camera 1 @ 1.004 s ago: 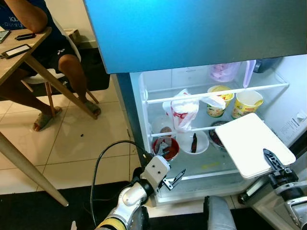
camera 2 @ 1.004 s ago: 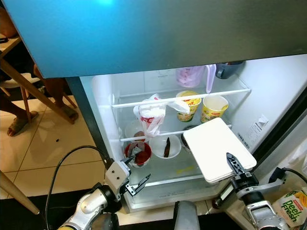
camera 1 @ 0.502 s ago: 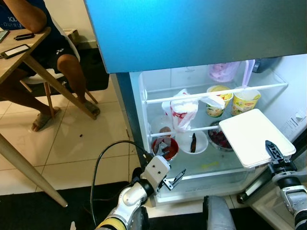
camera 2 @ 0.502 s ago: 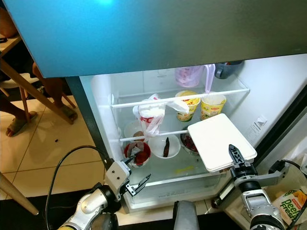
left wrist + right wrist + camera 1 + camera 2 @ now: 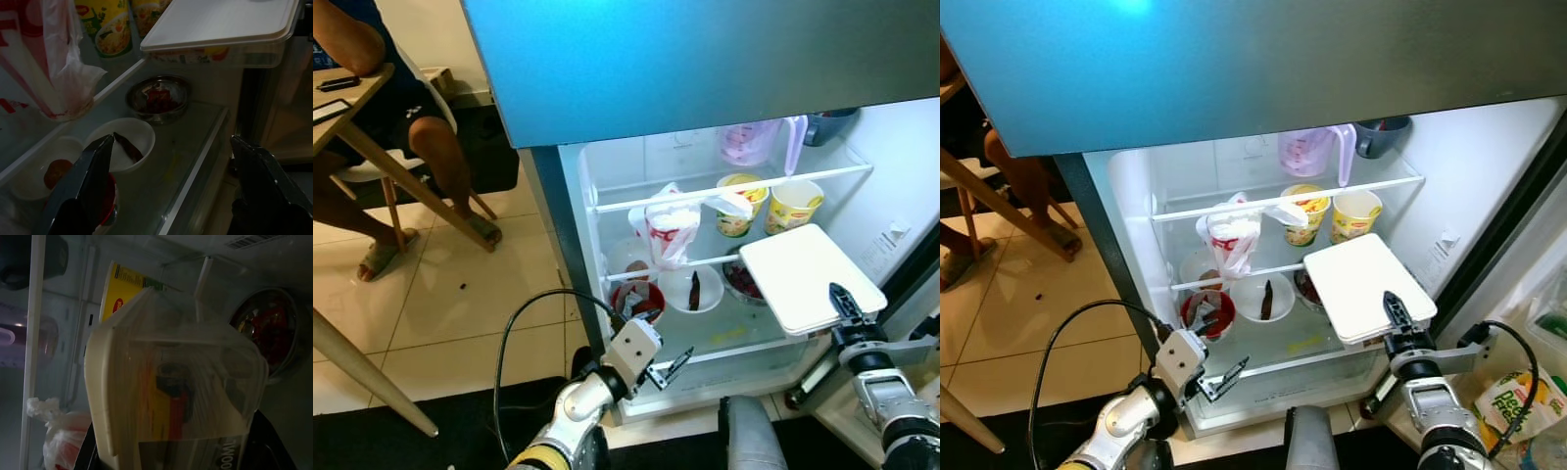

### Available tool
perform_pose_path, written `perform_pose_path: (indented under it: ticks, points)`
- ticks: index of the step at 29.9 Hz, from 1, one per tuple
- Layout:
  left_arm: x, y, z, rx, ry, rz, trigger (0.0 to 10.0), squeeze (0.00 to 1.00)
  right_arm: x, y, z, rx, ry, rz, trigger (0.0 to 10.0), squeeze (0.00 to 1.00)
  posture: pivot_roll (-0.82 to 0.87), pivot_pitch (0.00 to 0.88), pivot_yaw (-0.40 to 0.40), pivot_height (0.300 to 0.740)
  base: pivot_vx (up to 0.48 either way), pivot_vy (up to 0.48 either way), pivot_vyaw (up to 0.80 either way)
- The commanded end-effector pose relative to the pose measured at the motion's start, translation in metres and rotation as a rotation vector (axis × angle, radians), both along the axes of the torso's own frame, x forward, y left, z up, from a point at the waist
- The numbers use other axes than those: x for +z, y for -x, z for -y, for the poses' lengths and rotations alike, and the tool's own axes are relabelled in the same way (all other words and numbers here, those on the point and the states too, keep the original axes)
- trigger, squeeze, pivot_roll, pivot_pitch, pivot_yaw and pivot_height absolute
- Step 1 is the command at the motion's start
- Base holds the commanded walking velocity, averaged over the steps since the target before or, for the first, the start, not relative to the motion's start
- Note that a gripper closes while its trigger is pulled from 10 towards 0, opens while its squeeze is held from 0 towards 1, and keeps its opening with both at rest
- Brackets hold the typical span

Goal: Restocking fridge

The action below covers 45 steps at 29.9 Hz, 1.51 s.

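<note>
We held the white-lidded container (image 5: 808, 277) in our right gripper (image 5: 843, 302), fingers pinched on its near edge, the box raised level in front of the open fridge (image 5: 1263, 211) with its far end over the lower shelf. Beyond and below it sat a steel bowl (image 5: 157, 96) of red food; past its far edge, on the shelf above, stood two yellow noodle cups (image 5: 1332, 213). Our left gripper (image 5: 668, 367) hung low before the bottom shelf rail with its fingers spread apart, gripping nothing. Ahead of it lay a white bowl (image 5: 124, 142) holding a dark chilli, a red bowl (image 5: 1206, 311) nearer its left, and a plastic bag (image 5: 668, 227) up on the shelf above those.
</note>
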<state>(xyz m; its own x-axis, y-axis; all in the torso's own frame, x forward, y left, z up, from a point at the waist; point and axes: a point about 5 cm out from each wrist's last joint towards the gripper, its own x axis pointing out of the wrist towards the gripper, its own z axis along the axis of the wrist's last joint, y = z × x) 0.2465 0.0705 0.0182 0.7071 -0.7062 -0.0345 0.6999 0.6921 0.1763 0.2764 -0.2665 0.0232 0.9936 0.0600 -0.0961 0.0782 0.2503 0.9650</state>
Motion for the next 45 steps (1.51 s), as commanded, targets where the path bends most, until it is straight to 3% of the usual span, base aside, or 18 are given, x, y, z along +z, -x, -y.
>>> perform_pose_path:
  ticks: [1, 14, 18, 29, 37, 39, 45]
  points:
    - [0.001, 0.000, 0.001, -0.012, 0.000, 0.009, 10.0, 0.00, 0.005, -0.011, -0.009, -0.010, -0.019, 0.008, 10.0, 0.00, -0.13, 0.000, 0.004, 0.585, 0.000, 0.000, 0.00]
    - [0.002, -0.001, 0.002, -0.015, 0.001, 0.009, 10.0, 0.00, 0.005, -0.022, -0.025, -0.024, -0.068, -0.035, 10.0, 0.00, -0.13, 0.000, 0.005, 0.585, 0.000, 0.000, 0.00]
    - [0.001, 0.000, 0.001, -0.013, 0.000, 0.010, 10.0, 0.00, 0.006, -0.026, -0.037, 0.002, -0.099, -0.017, 10.0, 0.00, -0.13, 0.000, 0.005, 0.585, 0.000, 0.000, 0.00]
    - [0.001, 0.000, 0.001, -0.014, -0.002, 0.011, 10.0, 0.00, 0.015, -0.032, -0.044, 0.026, -0.172, 0.068, 10.0, 0.00, -0.12, 0.000, 0.005, 0.585, 0.000, 0.000, 0.00]
    - [-0.001, 0.002, -0.002, -0.009, -0.008, 0.006, 10.0, 0.00, 0.006, -0.021, -0.043, 0.103, -0.128, 0.034, 10.0, 0.00, -0.12, 0.000, 0.001, 0.585, 0.000, 0.000, 0.00]
    - [-0.001, 0.002, -0.002, -0.009, -0.011, 0.004, 10.0, 0.00, -0.001, -0.010, -0.037, 0.135, -0.115, 0.009, 10.0, 0.00, -0.12, 0.000, -0.003, 0.585, 0.000, 0.000, 0.00]
    - [-0.002, 0.002, -0.005, -0.007, -0.016, 0.001, 10.0, 0.00, -0.001, 0.000, -0.026, 0.139, -0.154, 0.061, 10.0, 0.00, -0.13, 0.000, 0.002, 0.585, 0.000, 0.000, 0.00]
